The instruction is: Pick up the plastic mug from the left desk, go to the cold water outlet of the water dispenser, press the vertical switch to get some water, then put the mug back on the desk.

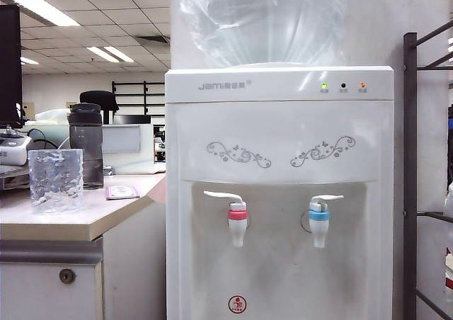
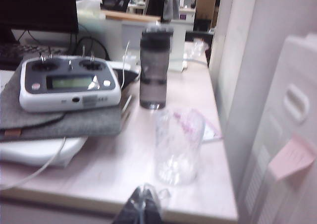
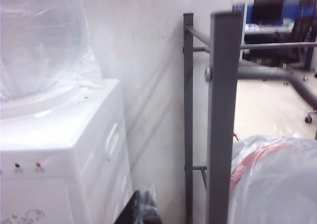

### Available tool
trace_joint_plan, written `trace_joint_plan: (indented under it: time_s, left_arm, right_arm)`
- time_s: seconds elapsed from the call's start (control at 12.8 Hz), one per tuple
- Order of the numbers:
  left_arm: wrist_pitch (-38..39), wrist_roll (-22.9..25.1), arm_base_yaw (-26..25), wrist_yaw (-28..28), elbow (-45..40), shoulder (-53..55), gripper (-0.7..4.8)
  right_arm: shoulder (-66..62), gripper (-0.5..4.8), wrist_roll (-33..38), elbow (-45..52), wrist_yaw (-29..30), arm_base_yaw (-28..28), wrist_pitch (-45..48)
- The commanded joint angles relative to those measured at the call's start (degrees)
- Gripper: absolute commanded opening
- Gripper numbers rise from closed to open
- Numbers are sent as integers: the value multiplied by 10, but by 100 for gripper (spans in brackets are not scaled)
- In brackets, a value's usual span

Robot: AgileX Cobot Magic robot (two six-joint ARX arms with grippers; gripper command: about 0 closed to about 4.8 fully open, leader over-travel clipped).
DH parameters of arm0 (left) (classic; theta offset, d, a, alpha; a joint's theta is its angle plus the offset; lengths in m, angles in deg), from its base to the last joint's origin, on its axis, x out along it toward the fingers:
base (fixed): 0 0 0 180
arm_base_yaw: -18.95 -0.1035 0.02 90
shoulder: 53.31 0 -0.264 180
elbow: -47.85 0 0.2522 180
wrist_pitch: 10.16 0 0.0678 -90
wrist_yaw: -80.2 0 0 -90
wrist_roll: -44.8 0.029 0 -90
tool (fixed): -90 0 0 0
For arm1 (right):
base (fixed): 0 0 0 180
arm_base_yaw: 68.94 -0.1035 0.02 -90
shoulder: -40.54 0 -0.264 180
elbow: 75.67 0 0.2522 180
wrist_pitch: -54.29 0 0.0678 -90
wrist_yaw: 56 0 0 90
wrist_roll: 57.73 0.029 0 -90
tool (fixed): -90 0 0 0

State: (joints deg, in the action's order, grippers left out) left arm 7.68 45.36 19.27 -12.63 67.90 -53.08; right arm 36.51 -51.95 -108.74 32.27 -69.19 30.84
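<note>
The mug (image 1: 55, 180) is standing upright near the front edge of the surface (image 1: 64, 224), empty as far as I can tell, with the grey bottle (image 1: 85, 145) just behind it and a small pink card (image 1: 122, 192) lying beside that. In the left wrist view the mug (image 2: 178, 145) is sitting just ahead of my left gripper (image 2: 143, 206), near the surface's (image 2: 109, 169) dispenser-side edge, and the gripper's fingers are pressed together, holding nothing. So I am judging the step in hand to be the pick, not yet begun.

To do it well, I am planning to spread the left gripper before advancing, since the mug is wide and its rippled clear wall looks slippery. I cannot make out the handle in either view, so I would be taking the body low and square, not the rim. The bottle is close behind, and a push too deep could knock it over. The remote (image 2: 69, 83) on its grey pad is well off to the side.

The right gripper (image 3: 141, 209) is showing only as a dark tip beside the dispenser (image 3: 74, 149); it is shut, holding nothing. It is hanging by the grey rack (image 3: 223, 110), away from the blue tap (image 1: 319, 217).
</note>
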Motion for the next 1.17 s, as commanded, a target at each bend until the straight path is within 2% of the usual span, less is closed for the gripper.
trace_joint_plan:
  time_s: [0.08, 0.16, 0.23, 0.31, 0.39, 0.63, 0.7, 0.78, 0.86, 0.94, 1.02, 1.1, 1.17]
  left_arm:
    - [14, -21, 0, -24, 86, 40, -7]
    - [4, -32, 0, -49, 125, 111, -7]
    - [-31, -46, 0, -49, 146, 180, -7]
    - [-93, -89, 0, -44, 182, 304, -7]
    - [-99, -93, 0, -44, 196, 338, -7]
    - [-103, -97, 0, 3, 325, 538, -7]
    - [-99, -121, 0, 8, 360, 582, -7]
    - [-77, -216, -9, 17, 424, 659, -7]
    - [-57, -245, -14, 19, 447, 681, -6]
    - [-26, -264, -19, 20, 482, 713, 29]
    - [3, -265, -19, 27, 509, 739, 184]
    - [93, -266, -26, 86, 572, 807, 404]
    - [128, -279, -32, 108, 602, 848, 403]
  right_arm:
    - [-125, -6, 1, -162, 58, -1, 1]
    - [-188, -6, 1, -219, 140, -1, 0]
    - [-222, -6, 1, -247, 185, -2, 0]
    - [-254, -6, -3, -278, 245, -2, -7]
    - [-254, -6, -10, -280, 264, -2, -8]
    - [-253, -6, -19, -281, 308, -2, -13]
    - [-252, -6, -19, -281, 315, -2, -13]
    - [-251, -6, -19, -281, 315, -2, -15]
    - [-251, -6, -19, -281, 320, -2, -18]
    - [-250, -6, -19, -281, 330, -2, -34]
    - [-250, -6, -19, -281, 330, -2, -51]
    - [-250, -6, -19, -281, 330, -2, -57]
    - [-250, -6, -19, -281, 330, -2, -57]
